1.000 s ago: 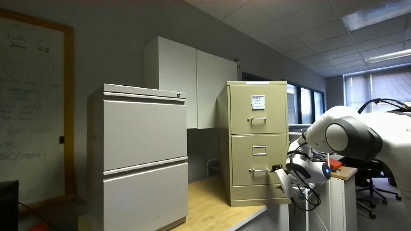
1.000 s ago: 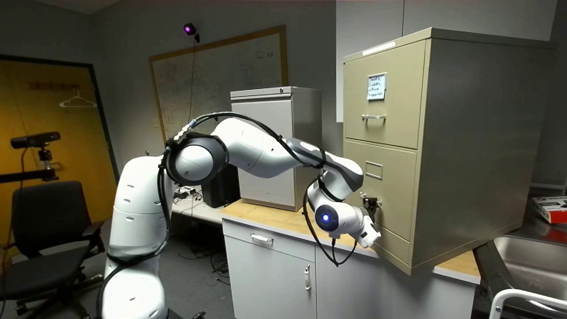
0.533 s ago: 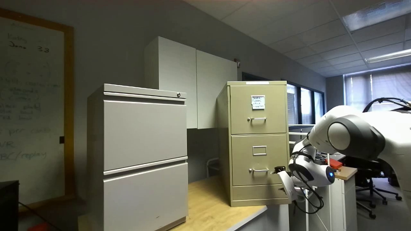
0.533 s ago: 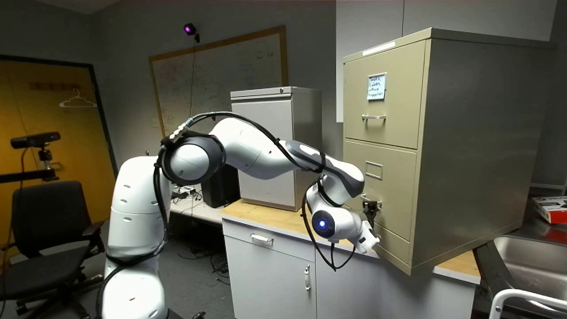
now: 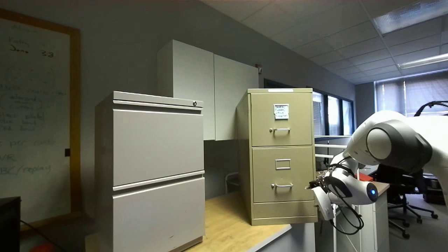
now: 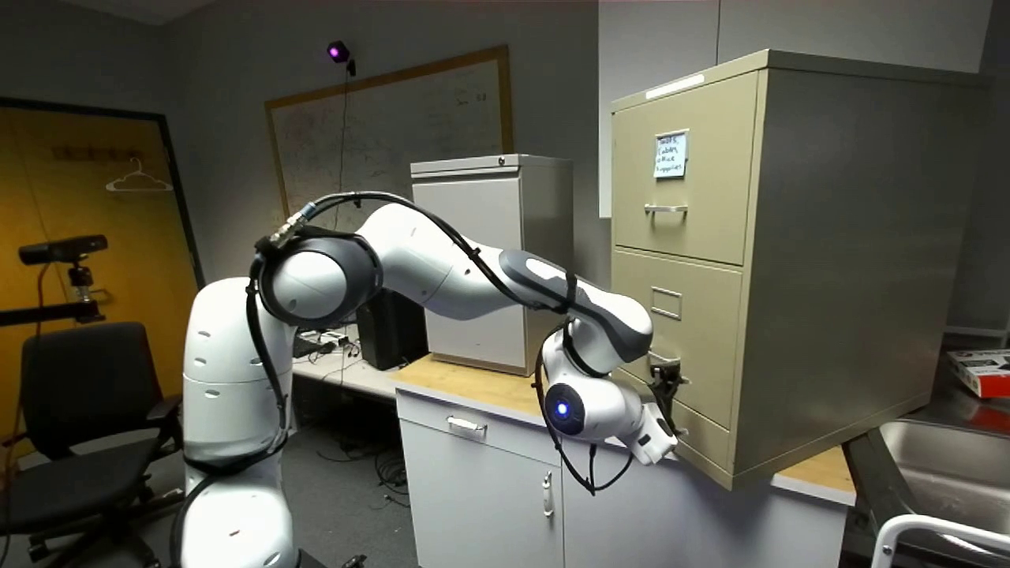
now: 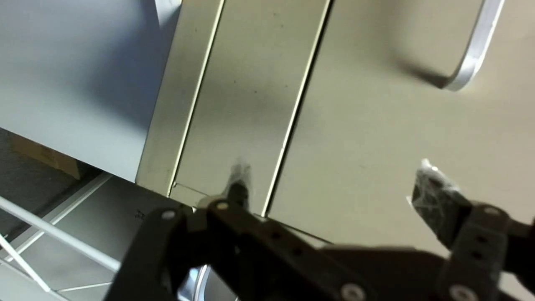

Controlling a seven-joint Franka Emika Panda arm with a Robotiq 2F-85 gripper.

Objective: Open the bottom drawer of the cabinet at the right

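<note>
Wrist view: the tool stands wide, its two dark, jointed fingers well apart, one tip blurred, the other faced with a scuffed grey pad that ends in a ragged, shiny edge. Behind them spreads the satin, beige-tan sheet metal of the bottom drawer, parted by a thin dark seam from the plain, faintly speckled base panel below it. The drawer's handle, a flat silvery bar bent round at the end, lies apart from both fingertips; whether either tip touches the metal I cannot tell.

In both exterior views the bottom drawer is the lower front of the cabinet, a tall, straight-edged metal box, and sits flush in its frame. It carries a small rectangular label holder above the handle; the upper drawer bears a white handwritten paper. In an exterior view the cabinet stands on a bench with a light wood-grain top, its front lower corner jutting past the bench's edge. The arm reaches across in smooth white shells with dark grey joint caps, black cables strapped along it. Apart on the bench stands a pale grey cabinet with ledge-like pulls and a round lock in its top strip.
</note>
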